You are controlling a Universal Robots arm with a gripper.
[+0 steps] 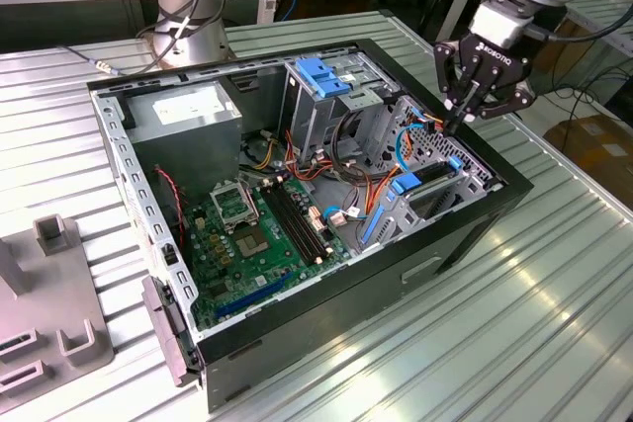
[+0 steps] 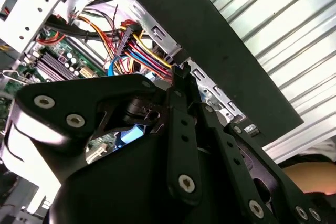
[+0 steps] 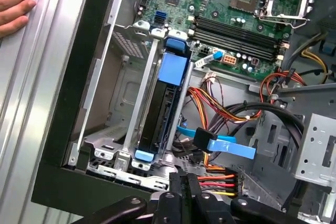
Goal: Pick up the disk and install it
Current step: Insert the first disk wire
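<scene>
The disk (image 1: 432, 195) sits on edge in the metal bay at the case's corner on the exterior view's right, dark with blue rails at its ends. In the first wrist view the disk (image 3: 157, 114) stands between two metal rails, a blue tab above it. My gripper (image 1: 457, 116) grips the edge of the case wall beside that bay, apart from the disk. Its fingers are nearly shut with the wall's edge between them. In the first wrist view the gripper (image 3: 186, 184) shows its fingers closed on the case wall at the bay's end. The gripper (image 2: 181, 74) lies close to a bundle of coloured wires.
The open black case (image 1: 475, 234) holds a green motherboard (image 1: 257, 234), a grey power-supply box (image 1: 188, 111) and a drive cage with a blue latch (image 1: 321, 76). Blue cables (image 3: 226, 145) and wire bundles (image 3: 220, 108) lie beside the bay. A hand (image 3: 13, 3) rests outside the case.
</scene>
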